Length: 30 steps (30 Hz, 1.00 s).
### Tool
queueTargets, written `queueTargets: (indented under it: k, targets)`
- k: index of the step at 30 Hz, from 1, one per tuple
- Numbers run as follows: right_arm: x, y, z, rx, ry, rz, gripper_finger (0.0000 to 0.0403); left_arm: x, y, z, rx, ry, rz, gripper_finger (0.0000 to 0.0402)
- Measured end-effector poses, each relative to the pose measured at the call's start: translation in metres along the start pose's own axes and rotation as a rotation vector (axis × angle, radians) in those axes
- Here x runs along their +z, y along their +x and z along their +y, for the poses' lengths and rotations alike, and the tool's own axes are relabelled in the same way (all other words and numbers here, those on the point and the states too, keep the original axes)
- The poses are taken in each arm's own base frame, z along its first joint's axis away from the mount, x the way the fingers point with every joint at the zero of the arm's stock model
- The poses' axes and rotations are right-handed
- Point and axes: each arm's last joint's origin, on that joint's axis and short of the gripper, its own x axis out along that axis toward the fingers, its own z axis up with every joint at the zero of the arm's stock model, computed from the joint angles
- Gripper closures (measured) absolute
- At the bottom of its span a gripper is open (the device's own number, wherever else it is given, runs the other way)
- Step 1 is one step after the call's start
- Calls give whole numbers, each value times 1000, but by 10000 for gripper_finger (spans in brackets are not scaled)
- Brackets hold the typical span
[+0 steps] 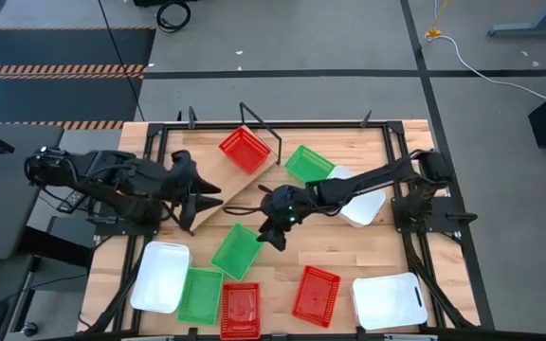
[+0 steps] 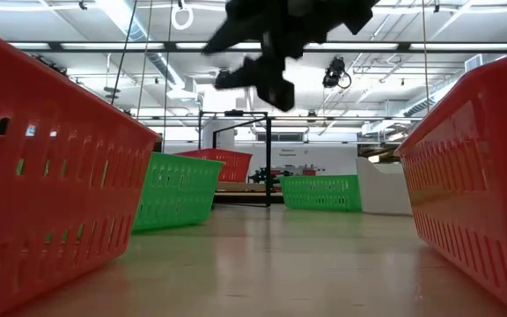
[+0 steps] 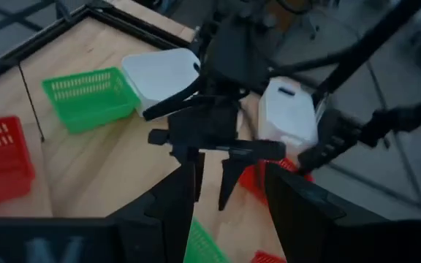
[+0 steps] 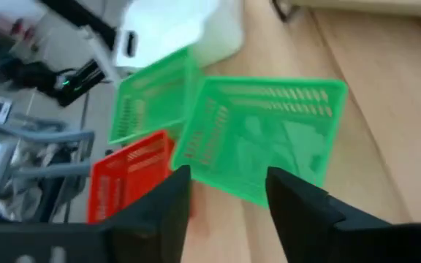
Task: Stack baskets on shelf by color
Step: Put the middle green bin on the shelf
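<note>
Right gripper (image 1: 275,235) fingers apart above green basket (image 1: 236,250) (left gripper (image 1: 200,202) near, also apart).

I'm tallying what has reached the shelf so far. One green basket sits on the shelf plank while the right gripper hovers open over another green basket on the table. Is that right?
Not quite: the basket on the shelf is red, not green, as the high view shows. The rest holds: the right gripper hovers open over a green basket on the table.
</note>
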Motion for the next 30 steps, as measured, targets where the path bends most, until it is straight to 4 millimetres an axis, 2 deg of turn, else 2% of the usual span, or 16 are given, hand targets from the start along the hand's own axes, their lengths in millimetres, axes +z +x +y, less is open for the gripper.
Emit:
queueTargets:
  k: [4,8,11,17,23,30]
  targets:
    - [-8,14,-5,-53,9,-1,173,-1,1,-2,-11,61,11,230]
    - [-9,23,2,-50,1,18,149,-2,1,-3,-68,88,45,230]
    - [1,26,9,-51,0,3,137,-5,2,-3,-88,131,84,230]
    - [15,43,13,-110,5,22,134,-9,1,-3,-113,201,133,230]
    - [6,67,0,-248,44,155,135,-11,1,-2,-123,236,158,230]
    - [0,86,-11,-303,53,176,135,-16,-6,2,-120,194,213,230]
